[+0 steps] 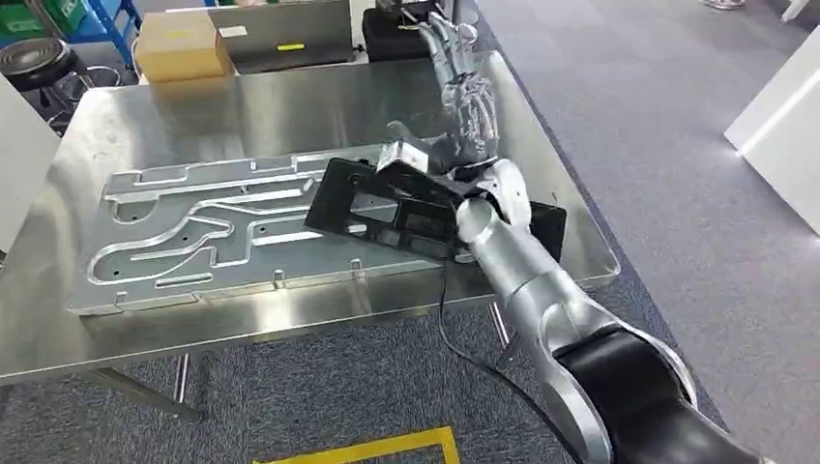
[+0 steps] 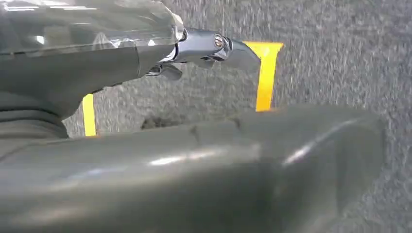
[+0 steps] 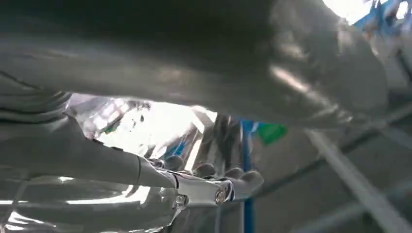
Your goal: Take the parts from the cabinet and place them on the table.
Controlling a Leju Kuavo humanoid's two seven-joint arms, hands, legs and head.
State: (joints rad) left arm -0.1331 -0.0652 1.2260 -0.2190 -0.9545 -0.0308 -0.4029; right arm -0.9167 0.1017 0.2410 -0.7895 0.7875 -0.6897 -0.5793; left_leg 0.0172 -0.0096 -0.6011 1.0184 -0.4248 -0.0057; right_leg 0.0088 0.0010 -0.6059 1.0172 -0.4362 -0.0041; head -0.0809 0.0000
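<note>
Above the worktop (image 1: 242, 116), right hand (image 1: 462, 97) is held open, fingers spread, over the black part (image 1: 387, 208); left hand's (image 2: 214, 48) state cannot be told.

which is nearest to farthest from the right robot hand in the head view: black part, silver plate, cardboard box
From the right robot hand:
1. black part, just below the wrist on the table
2. silver plate, to its left on the table
3. cardboard box, at the far left corner

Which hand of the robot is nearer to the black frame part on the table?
Right. The right hand is raised, fingers spread, just above the black frame part. The left hand hangs low over the carpet floor, away from the table.
</note>
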